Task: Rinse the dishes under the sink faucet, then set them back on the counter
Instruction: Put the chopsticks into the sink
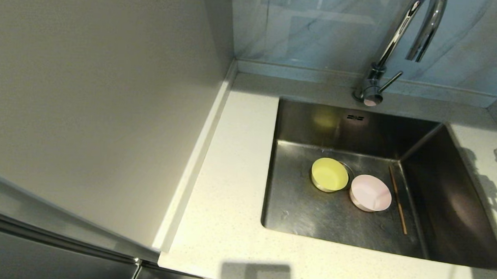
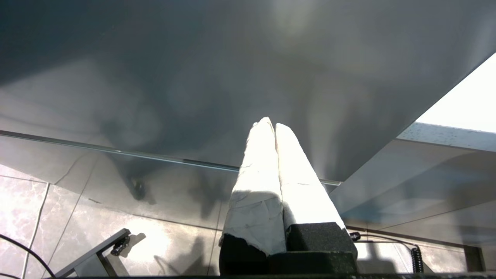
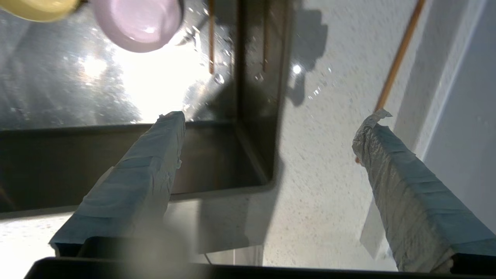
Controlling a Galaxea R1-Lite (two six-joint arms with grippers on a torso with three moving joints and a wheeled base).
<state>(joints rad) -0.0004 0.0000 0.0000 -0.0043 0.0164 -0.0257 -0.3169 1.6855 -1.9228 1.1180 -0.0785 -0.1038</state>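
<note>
Yellow-green bowl [image 1: 329, 174] sits on the sink [image 1: 304, 209] floor over the drain area, pink bowl [image 1: 370, 193] just beside it toward the right wall, rims close. One chopstick [image 1: 397, 200] lies along the floor beside the right wall, next to the pink bowl. Second chopstick [image 3: 399, 56] lies on the bench [image 1: 228, 222] right of the basin, seen in the right wrist view only. Faucet [image 1: 397, 45] stands behind the basin; no water visible from the spout. Right gripper [image 3: 267, 116] hovers over the basin's near right corner, fingers [image 3: 151, 166] spread wide, empty. Left gripper [image 2: 271, 126] parked above bench level, fingers pressed together, holding nothing.
</note>
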